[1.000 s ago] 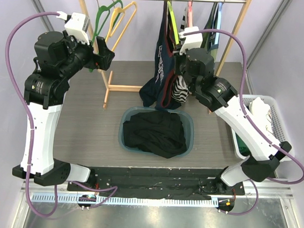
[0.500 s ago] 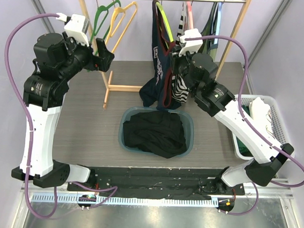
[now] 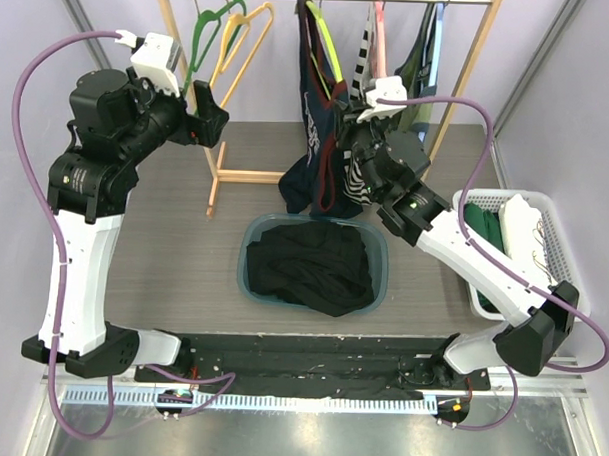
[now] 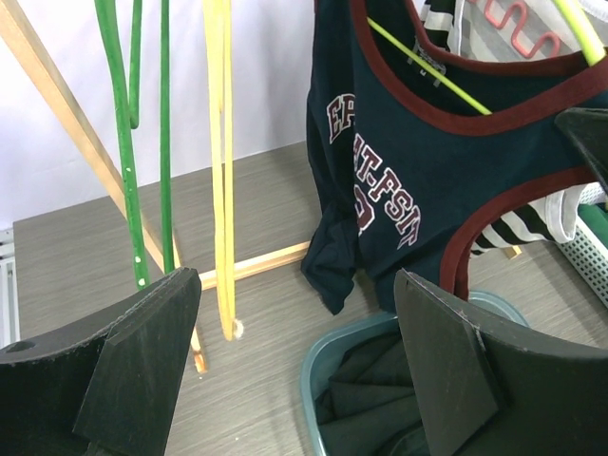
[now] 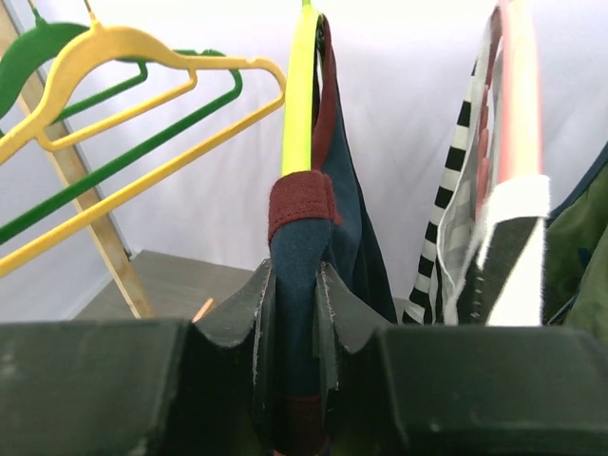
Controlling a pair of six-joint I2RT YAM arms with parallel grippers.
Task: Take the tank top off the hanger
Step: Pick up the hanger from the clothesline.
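A navy tank top [image 3: 316,138] with maroon trim and white lettering hangs on a lime-yellow hanger [image 3: 324,39] from the metal rail. It also shows in the left wrist view [image 4: 418,171] and in the right wrist view [image 5: 328,228]. My right gripper [image 5: 296,313] is shut on the tank top's strap just below the hanger [image 5: 299,104]; in the top view it [image 3: 350,140] sits against the garment's right side. My left gripper [image 3: 204,109] is open and empty, high at the left near the green and yellow hangers; the left wrist view [image 4: 294,361] shows its fingers wide apart.
An empty green hanger [image 3: 203,29] and yellow hanger [image 3: 243,36] hang at the rail's left. A striped garment [image 3: 366,50] and others hang to the right. A teal basin [image 3: 251,276] of dark clothes sits below. A white basket [image 3: 545,211] stands at the right.
My right gripper has risen and shifted left along the tank top, toward the hanger. The tank top and hanger have swung left. The left arm has barely moved.
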